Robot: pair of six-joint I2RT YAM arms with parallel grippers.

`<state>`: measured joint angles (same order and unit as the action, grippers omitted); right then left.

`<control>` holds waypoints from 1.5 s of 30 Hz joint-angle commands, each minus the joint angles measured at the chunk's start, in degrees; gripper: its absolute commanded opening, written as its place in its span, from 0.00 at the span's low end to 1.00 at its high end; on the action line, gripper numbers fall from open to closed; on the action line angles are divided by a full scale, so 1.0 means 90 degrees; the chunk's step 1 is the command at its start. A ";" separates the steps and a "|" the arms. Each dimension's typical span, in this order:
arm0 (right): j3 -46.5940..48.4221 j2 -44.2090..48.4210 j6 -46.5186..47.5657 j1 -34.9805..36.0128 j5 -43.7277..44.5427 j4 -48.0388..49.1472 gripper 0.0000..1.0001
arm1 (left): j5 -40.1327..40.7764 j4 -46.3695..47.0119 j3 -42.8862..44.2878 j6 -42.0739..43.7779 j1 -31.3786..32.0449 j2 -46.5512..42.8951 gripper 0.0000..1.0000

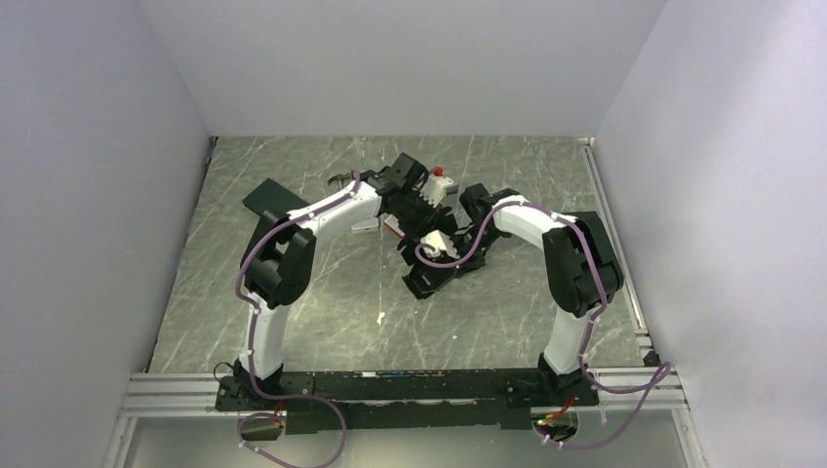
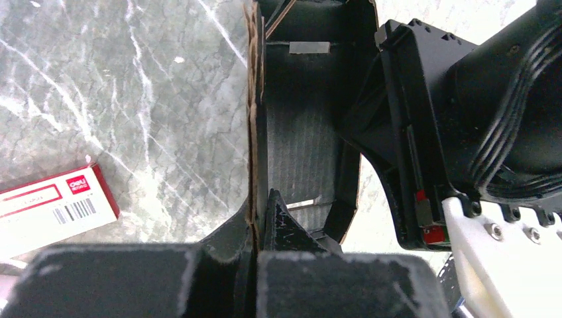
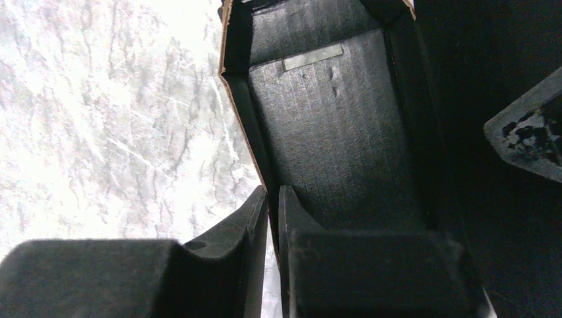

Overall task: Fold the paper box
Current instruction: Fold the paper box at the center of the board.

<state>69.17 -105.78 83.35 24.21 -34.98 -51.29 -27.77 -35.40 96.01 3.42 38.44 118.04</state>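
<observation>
Paper box [image 2: 301,132], side wall tight between tips of left claw [image 2: 262,200].

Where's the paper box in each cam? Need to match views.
Top external: paper box mid-table, between the wrists.
Left wrist: centre, one wall pinched in the left gripper.
Right wrist: centre-right, open interior filling the frame.
Shared: pale strip on its floor, both wrist views; marble table in all.
</observation>
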 commanded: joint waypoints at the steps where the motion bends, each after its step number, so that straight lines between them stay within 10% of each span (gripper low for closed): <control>1: 0.0303 -0.0067 0.0066 -0.0043 -0.0575 -0.0079 0.06 | -0.0797 0.0205 -0.0003 -0.0002 0.0094 -0.0018 0.00; 27: 0.1452 -0.1370 -0.1185 0.0067 -0.0258 -0.0867 0.01 | -0.1978 0.0736 -0.0026 -0.0959 -0.0413 0.0338 0.01; 45: 0.1631 -0.1162 -0.1435 -0.0137 -0.0916 -0.1118 0.27 | -0.1831 0.0687 -0.0185 -0.0924 -0.0423 0.0325 0.00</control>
<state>83.18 -118.06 70.61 23.24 -37.87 -64.66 -39.33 -34.17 94.83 -2.87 33.01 120.81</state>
